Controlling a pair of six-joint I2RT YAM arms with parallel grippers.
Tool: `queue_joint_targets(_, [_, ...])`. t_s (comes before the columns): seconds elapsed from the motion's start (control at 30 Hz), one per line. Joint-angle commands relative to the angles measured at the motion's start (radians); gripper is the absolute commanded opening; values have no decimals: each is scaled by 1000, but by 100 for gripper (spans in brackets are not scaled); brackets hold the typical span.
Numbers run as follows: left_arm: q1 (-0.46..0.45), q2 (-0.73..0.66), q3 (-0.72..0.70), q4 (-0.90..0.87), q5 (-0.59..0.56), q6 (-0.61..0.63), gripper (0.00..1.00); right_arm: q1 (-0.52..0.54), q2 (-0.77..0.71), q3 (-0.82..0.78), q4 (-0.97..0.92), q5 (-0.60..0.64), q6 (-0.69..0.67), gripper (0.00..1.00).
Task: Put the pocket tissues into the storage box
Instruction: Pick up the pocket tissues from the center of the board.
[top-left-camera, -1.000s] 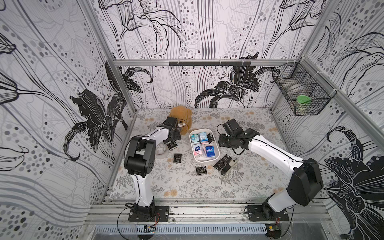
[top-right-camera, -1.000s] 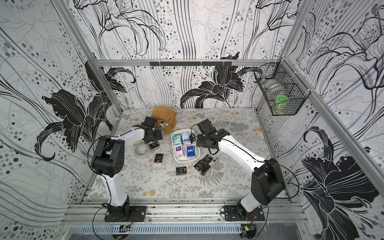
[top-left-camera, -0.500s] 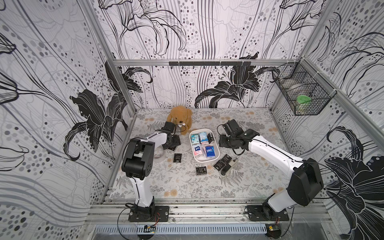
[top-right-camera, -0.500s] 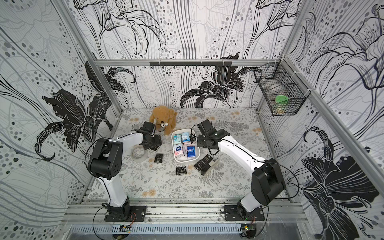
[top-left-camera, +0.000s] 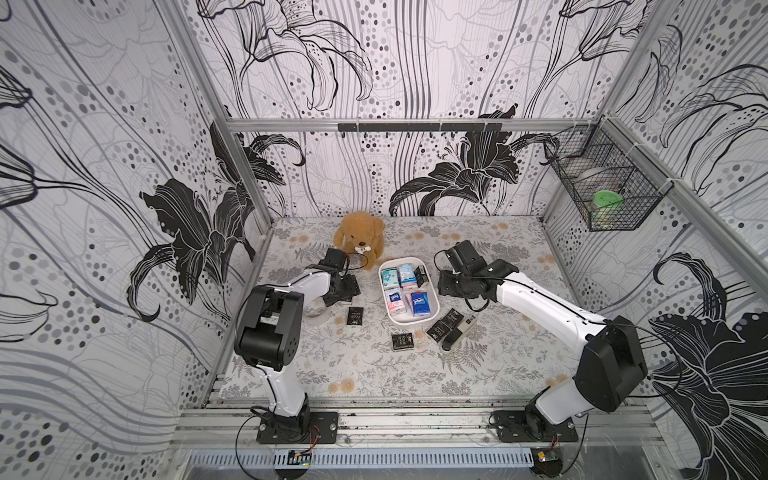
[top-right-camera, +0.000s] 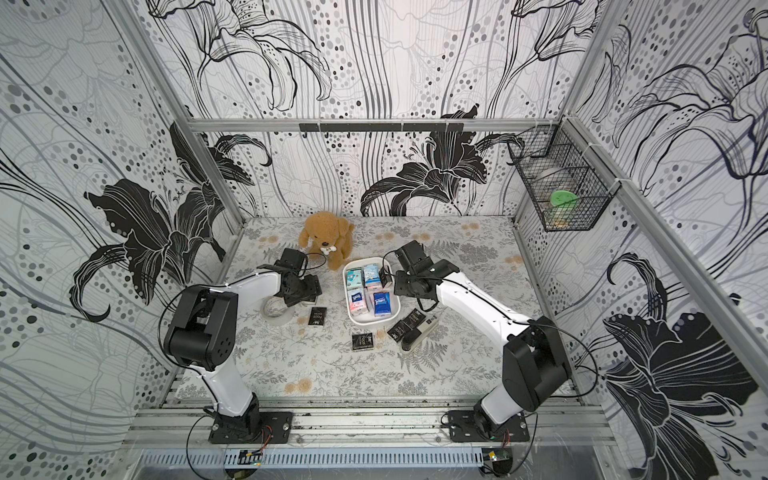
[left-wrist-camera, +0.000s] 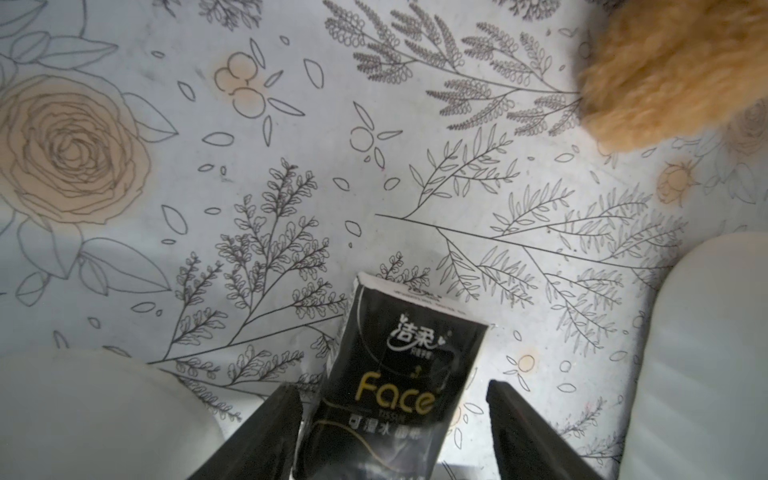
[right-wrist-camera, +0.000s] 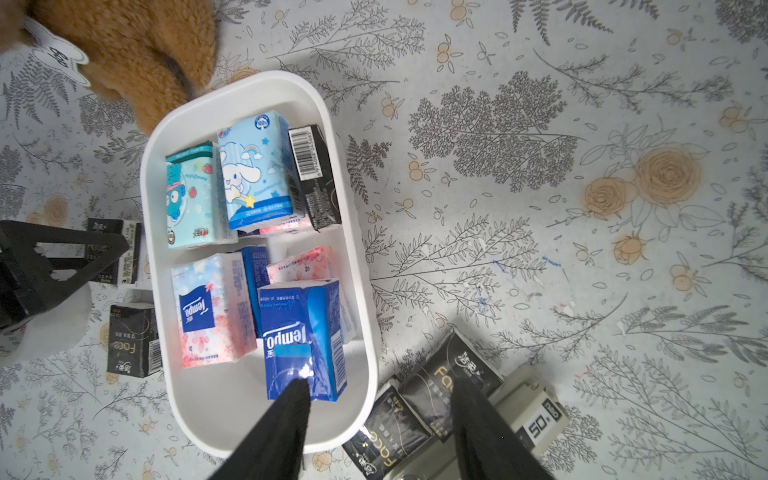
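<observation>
Left of the box (top-left-camera: 409, 319), straddling a black packet (left-wrist-camera: 411, 332) with the left gripper (left-wrist-camera: 390, 384), spread open either side of it, no pinch yet, lying flat on the table (left-wrist-camera: 415, 145). Over the box's near end, hanging open and empty with the right gripper (right-wrist-camera: 379, 380), between a dark blue packet (right-wrist-camera: 303, 332) inside and black ones outside. Past halfway by the look of it: seven or eight packets in, teal, light blue, pink, blue, one black. Left to fetch: this black one, a second black packet (top-left-camera: 354, 316) just nearer, a third packet (top-left-camera: 403, 341) out front, two more (top-left-camera: 444, 326) touching a stapler-like thing (top-left-camera: 461, 332) at the near right corner
</observation>
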Motion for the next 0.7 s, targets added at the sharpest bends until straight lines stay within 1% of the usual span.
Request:
queue_joint_targets(0.0, [-1, 29, 24, -27, -54, 21, 73, 4, -31, -25, 0, 25, 16, 60])
queue_joint_targets(0.23, [-3, 64, 50, -44, -64, 36, 69, 4, -42, -27, -7, 36, 15, 60])
queue_joint_targets(0.27, [-4, 68, 52, -44, -63, 36, 67, 5, -42, -28, -8, 38, 16, 60])
queue_joint_targets(0.3, [-4, 69, 52, -43, -61, 36, 65, 3, -43, -28, -10, 38, 16, 60])
queue_joint_targets(0.37, [-5, 74, 50, -41, -54, 36, 55, 4, -45, -28, -10, 42, 17, 60])
queue_joint_targets(0.43, [-5, 75, 49, -41, -48, 33, 49, 4, -45, -26, -12, 44, 17, 60])
queue_joint_targets(0.67, [-5, 32, 33, -41, -13, 10, 47, 4, -41, -14, -15, 44, 14, 60])
